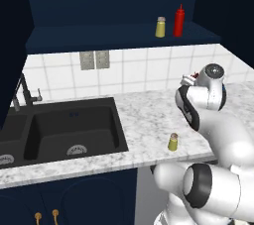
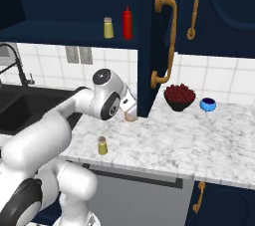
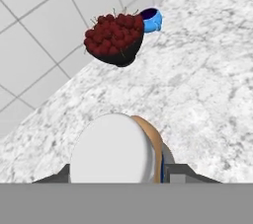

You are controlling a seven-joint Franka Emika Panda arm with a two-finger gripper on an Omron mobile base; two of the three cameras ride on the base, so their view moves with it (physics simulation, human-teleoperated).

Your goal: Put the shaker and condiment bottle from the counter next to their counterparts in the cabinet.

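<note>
The jaws grip the condiment bottle (image 3: pixel 116 151) by its body, cap toward the hand camera, ready for the cabinet (image 2: pixel 60 33) shelf. The shaker (image 2: pixel 102 146) waits near the counter's (image 2: pixel 189 140) front edge.

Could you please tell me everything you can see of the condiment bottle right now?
The condiment bottle is a wide peach-tan cylinder with a white cap facing the hand camera. It sits between the jaws of the gripper, which is shut on it. In the right base view its tan body shows just beyond the hand, above the counter beside the cabinet door.
</note>
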